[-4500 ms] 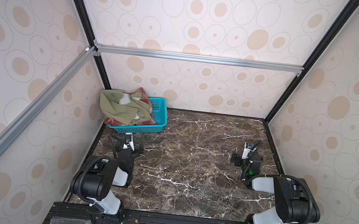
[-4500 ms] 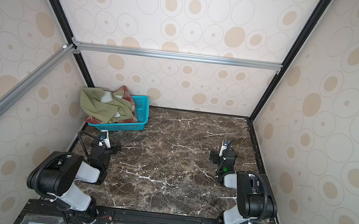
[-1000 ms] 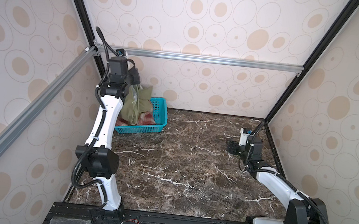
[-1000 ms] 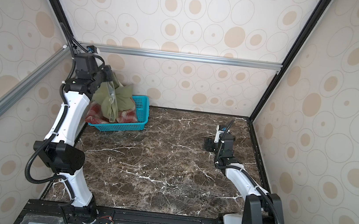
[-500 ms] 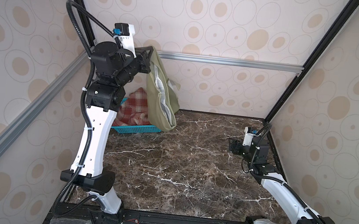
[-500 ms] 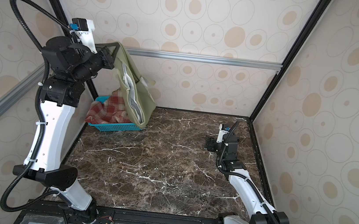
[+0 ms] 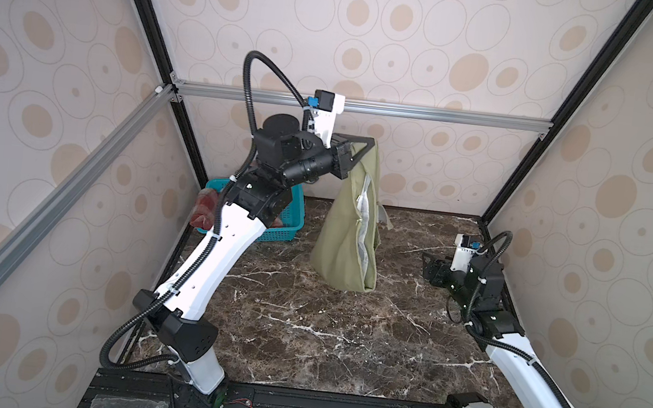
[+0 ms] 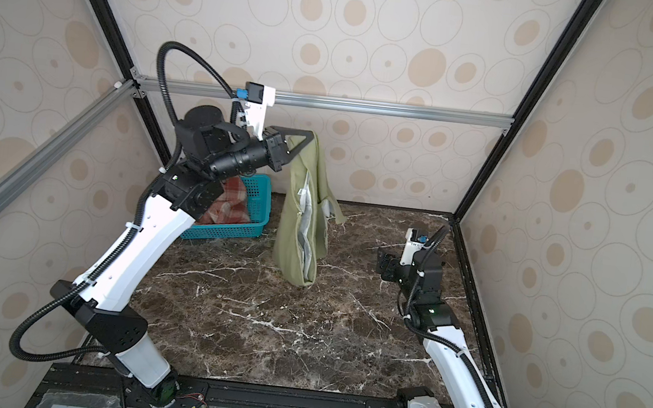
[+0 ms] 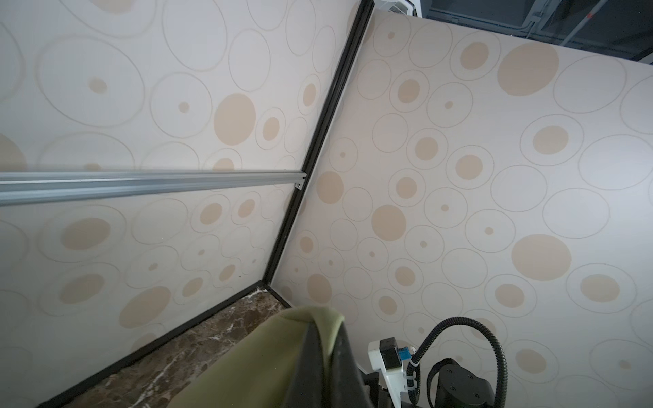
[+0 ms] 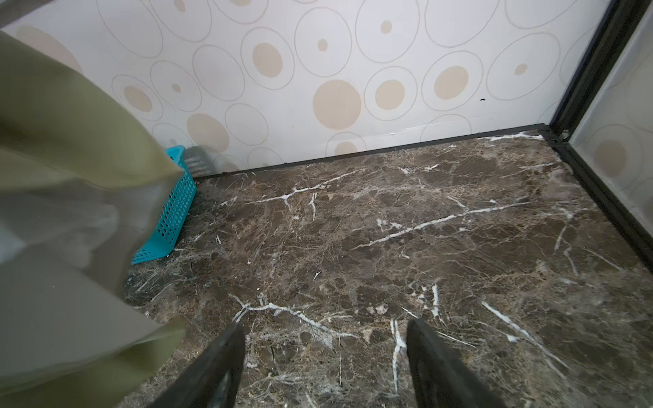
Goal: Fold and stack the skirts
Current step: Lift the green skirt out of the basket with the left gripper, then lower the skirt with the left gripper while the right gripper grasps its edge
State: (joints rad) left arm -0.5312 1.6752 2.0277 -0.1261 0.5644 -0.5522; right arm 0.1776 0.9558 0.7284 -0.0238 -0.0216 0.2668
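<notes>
- L gripper [image 7: 373, 142] is upper centre in both top views, jaws clamped together on the top edge of the olive-green skirt [image 7: 348, 232]. The L wrist view shows its 2 dark fingers [image 9: 311, 353] pinching green cloth.
- The olive-green skirt hangs straight down from that grip at frame centre, w/ pale lining [image 7: 365, 218] showing along its open side. Its low end is down by the marble table [image 7: 301, 336]; can't tell if they touch.
- The teal basket [image 8: 229, 232] sits mid-left by the back wall and holds the plaid skirt [image 8: 228, 204], partly hidden by the L arm [image 8: 135, 250].
- R gripper [image 10: 325, 328] is low at mid-right in both top views, jaws apart w/ only bare marble seen between them, well apart from the hanging skirt.
</notes>
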